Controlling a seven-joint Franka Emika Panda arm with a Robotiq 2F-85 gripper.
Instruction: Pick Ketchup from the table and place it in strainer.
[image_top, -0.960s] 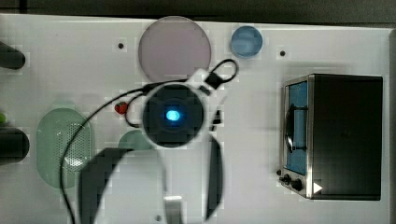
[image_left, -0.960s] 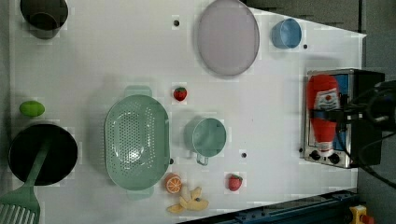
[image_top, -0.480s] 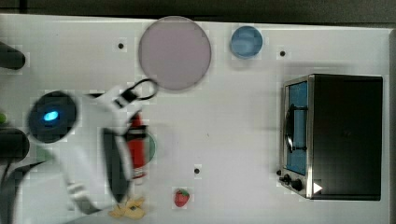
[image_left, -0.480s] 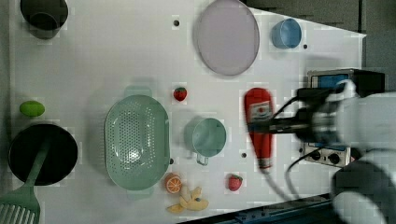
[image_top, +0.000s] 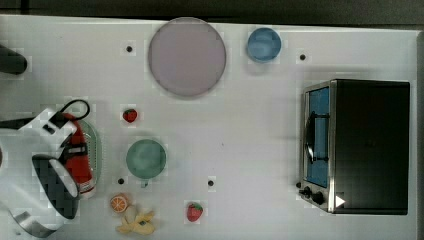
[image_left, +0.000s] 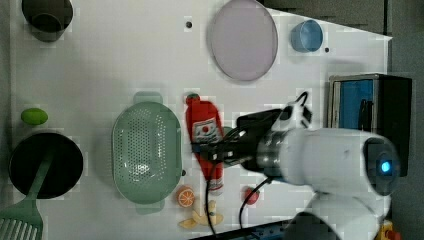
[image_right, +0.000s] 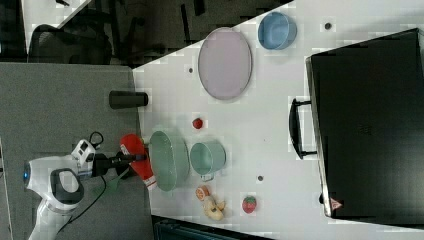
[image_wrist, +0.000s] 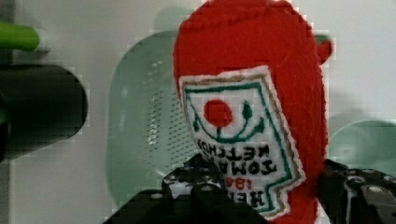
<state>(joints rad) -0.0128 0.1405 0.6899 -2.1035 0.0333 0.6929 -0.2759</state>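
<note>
The ketchup (image_left: 204, 131), a red soft bottle with a white label and white cap end, hangs above the table with my gripper (image_left: 214, 152) shut on its middle. In the left view it sits just right of the strainer (image_left: 146, 152), a pale mint oval basket with holes. In the top view the ketchup (image_top: 79, 159) overlaps the strainer (image_top: 95, 149), whose right rim shows past the arm. The right view has the ketchup (image_right: 138, 163) just left of the strainer (image_right: 168, 160). In the wrist view the ketchup (image_wrist: 261, 112) stands between dark fingers (image_wrist: 187, 189), the strainer (image_wrist: 144, 126) behind it.
A round green cup (image_top: 146, 159) sits right of the strainer in the top view. Two strawberries (image_top: 130, 115), an orange slice (image_top: 120, 203) and a banana (image_top: 137, 222) lie nearby. A black pot (image_left: 45, 165), a spatula (image_left: 20, 220), a lime (image_left: 34, 116), a plate (image_top: 186, 56), a blue bowl (image_top: 263, 44) and a toaster oven (image_top: 360, 145) stand around.
The arm has carried the ketchup from in front of the oven across the table, leftward in the left view, to beside the strainer. Nothing else moved.
</note>
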